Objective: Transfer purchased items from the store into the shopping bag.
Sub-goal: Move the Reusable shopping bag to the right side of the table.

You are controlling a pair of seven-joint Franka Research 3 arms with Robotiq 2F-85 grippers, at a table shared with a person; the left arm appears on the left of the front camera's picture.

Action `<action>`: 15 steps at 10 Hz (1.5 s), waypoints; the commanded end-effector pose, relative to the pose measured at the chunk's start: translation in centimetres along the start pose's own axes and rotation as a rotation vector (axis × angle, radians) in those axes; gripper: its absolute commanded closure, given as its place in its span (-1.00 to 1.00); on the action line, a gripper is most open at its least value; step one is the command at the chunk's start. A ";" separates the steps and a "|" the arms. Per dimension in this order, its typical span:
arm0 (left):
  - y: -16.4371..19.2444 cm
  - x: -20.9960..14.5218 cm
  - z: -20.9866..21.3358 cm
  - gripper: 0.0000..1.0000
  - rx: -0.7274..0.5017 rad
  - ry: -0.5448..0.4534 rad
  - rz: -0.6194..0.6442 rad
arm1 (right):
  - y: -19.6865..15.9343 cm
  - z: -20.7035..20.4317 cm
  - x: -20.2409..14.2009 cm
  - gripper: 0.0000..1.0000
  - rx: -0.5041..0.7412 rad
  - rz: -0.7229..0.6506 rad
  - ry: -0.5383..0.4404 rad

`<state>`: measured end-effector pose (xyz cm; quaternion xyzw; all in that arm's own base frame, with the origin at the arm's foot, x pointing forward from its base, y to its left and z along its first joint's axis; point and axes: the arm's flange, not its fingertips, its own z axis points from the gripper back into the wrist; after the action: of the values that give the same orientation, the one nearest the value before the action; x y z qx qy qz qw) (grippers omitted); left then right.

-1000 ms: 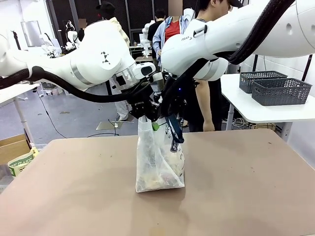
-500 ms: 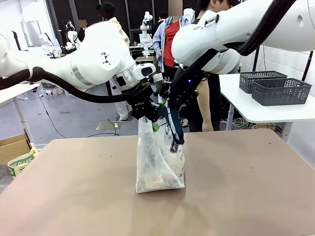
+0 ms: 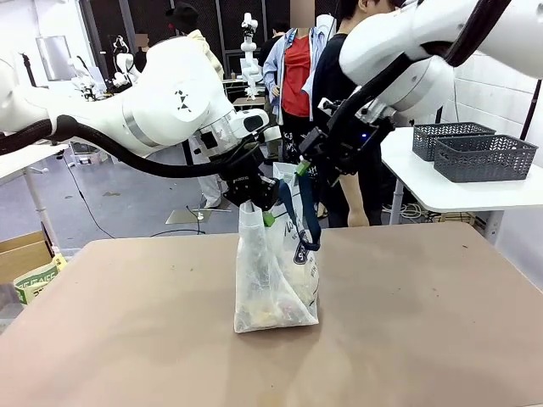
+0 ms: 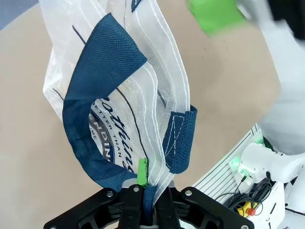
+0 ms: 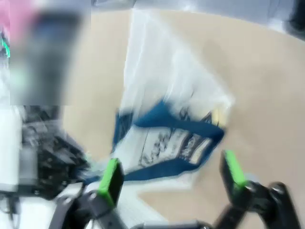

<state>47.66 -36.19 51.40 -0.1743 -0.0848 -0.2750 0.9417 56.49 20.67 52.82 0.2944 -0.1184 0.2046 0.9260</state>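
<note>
Bag (image 3: 273, 275) sits upright in the middle of the tan surface (image 3: 424, 339) in the front view, see-through white plastic with navy handles and an oval logo on its right side. You can make out some yellowish items (image 3: 270, 312) piled in the bottom. Left pincer (image 3: 251, 199) is right at the top of the bag, pressed together on the top edge and holding it up. Right pincer (image 3: 307, 164) is up and to the right of the bag mouth, off the plastic, with its green pads spread apart; a navy handle (image 3: 307, 212) hangs in a loop below it. A person stands at the far side, and two dark lattice baskets (image 3: 475, 151) sit on a white side table on the right.

Left wrist view: the left pincer (image 4: 148, 200) has its fingers squeezed tight, pinching the bag's (image 4: 119, 71) top hem together with a bit of navy strap, one green pad (image 4: 142, 171) poking out. A wide navy handle (image 4: 93, 109) curls over the logo side, and a second strap end (image 4: 180, 140) hangs beside it.

Right wrist view is pretty blurry. The right pincer (image 5: 172, 174) is spread wide with nothing between the two green pads (image 5: 111, 176). Beyond them the bag (image 5: 167, 105) stands on the surface, blue handle (image 5: 167, 124) and logo facing the camera.
</note>
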 end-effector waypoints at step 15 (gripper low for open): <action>0.0 -0.1 0.2 1.00 0.001 0.002 0.000 | -2.2 7.9 -7.4 -1.00 -0.096 0.487 -0.064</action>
<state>47.65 -36.22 51.39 -0.1744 -0.0846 -0.2752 0.9417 49.93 12.15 55.37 0.2197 -0.2297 0.4050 0.8573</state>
